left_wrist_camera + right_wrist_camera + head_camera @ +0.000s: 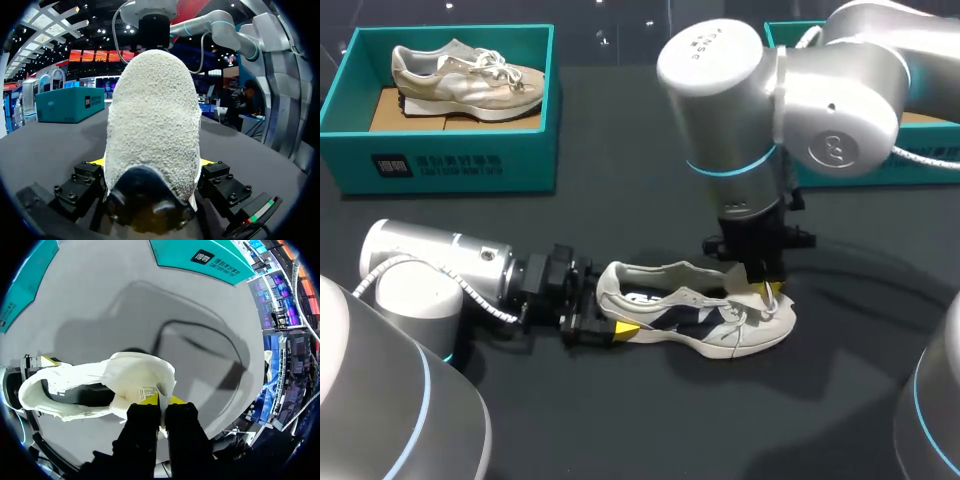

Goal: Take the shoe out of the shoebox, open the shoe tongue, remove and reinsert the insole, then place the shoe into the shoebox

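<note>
Left pincer (607, 318) clenched the heel of the shoe (700, 322), which lay on the bench (620, 420), well apart from the shoebox (450, 160). Right pincer (768, 290) pinched the shoe's tongue (145, 372). Unboxing looked done and tongue-opening underway; insole work and reboxing remained.

A robot demonstration station: a black table (620, 150) with two silver robot arms over it, the left arm (430, 265) at 8 o'clock and the right arm (770, 90) at 1 o'clock. A teal shoebox (450, 165) holding a sneaker (465, 80) sits at 10 o'clock.
</note>
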Robot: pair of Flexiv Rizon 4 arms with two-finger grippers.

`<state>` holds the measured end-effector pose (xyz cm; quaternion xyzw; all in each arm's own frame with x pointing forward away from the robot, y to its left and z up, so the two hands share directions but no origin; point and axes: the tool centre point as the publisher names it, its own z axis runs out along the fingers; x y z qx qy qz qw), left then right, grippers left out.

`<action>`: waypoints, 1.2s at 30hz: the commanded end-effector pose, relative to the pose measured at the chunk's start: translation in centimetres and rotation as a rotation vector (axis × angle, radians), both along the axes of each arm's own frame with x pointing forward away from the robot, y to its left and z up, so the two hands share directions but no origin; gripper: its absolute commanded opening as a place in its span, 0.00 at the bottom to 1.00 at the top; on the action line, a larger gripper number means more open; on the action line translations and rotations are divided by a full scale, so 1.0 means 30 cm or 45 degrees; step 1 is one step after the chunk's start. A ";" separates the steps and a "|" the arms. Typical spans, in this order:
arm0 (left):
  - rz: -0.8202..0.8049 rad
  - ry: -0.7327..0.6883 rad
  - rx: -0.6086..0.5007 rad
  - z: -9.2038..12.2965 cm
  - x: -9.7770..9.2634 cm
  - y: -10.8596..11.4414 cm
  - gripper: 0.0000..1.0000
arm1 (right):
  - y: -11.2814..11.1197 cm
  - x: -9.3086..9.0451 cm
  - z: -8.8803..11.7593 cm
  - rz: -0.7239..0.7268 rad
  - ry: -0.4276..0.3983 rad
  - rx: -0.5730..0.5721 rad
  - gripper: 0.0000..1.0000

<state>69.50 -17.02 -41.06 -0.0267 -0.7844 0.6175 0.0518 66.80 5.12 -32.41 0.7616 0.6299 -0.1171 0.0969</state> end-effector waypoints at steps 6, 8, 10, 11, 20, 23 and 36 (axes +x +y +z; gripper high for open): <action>0.002 0.000 0.002 -0.010 0.003 0.001 0.00 | -0.057 0.003 -0.036 -0.033 0.024 -0.032 0.48; 0.002 0.000 0.002 -0.010 0.003 0.001 0.00 | -0.065 0.000 -0.045 -0.044 0.038 -0.041 0.77; 0.002 0.000 0.002 -0.010 0.003 0.001 0.00 | -0.071 -0.002 -0.050 -0.052 0.043 -0.046 0.80; 0.002 0.000 0.002 -0.010 0.003 0.001 0.00 | -0.077 -0.005 -0.053 -0.055 0.045 -0.048 0.80; 0.002 0.000 0.002 -0.010 0.003 0.001 0.00 | -0.093 -0.016 -0.004 -0.043 0.025 -0.076 0.75; 0.002 0.000 0.002 -0.010 0.003 0.001 0.00 | -0.075 -0.026 0.079 -0.012 -0.007 -0.108 0.71; 0.002 0.000 0.002 -0.010 0.003 0.001 0.00 | 0.096 0.006 0.352 0.452 -0.052 -0.125 0.54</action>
